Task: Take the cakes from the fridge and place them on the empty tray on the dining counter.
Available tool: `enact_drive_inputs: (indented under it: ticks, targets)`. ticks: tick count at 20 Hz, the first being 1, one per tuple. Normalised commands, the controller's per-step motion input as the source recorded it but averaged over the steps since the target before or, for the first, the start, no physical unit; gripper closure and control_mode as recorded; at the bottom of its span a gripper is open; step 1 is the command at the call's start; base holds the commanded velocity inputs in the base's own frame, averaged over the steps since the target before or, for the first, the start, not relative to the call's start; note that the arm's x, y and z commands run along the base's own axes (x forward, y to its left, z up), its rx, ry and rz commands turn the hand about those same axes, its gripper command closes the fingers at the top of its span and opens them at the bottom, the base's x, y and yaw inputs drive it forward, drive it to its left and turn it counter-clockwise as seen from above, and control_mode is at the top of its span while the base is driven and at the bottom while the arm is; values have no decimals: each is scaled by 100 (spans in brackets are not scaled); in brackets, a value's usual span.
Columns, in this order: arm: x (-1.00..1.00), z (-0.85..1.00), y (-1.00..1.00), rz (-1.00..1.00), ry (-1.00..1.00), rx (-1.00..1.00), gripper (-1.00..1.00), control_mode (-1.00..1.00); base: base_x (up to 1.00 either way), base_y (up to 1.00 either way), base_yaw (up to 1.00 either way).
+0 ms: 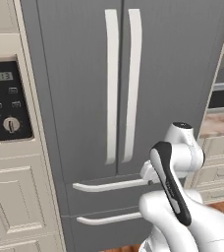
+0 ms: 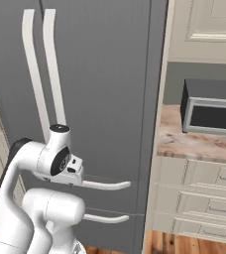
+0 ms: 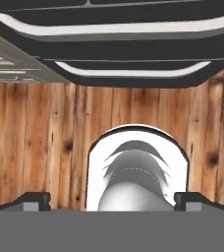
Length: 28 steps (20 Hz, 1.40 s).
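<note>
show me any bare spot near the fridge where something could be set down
The marbled counter right of the fridge has a bare strip in front of the dark appliance, which fills its back. The wood floor below the drawer handles is bare. The fridge doors are shut; the oven panel offers no surface.

Even, flat rendered light, no glare.
Soft shadow sits under the fridge point(image 3: 114, 54) drawers; edges look slightly blurry throughout.
</note>
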Motion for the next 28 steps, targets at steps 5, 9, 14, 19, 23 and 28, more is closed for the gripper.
enact_drive_inputs:
  ticks: [5, 9, 14, 19, 23, 28]
  targets:
    - [0, 0, 0, 0, 0, 0, -100, 100, -13, 39, 0]
    - [0, 0, 0, 0, 0, 0, -100, 100, -24, 36, 0]
    - [0, 0, 0, 0, 0, 0, -100, 100, -43, 18, 0]
    - [0, 0, 0, 0, 0, 0, -100, 100, -52, 1, 0]
    - [0, 0, 0, 0, 0, 0, -100, 100, -44, 8, 0]
    - [0, 0, 0, 0, 0, 0, -100, 100, -35, 17, 0]
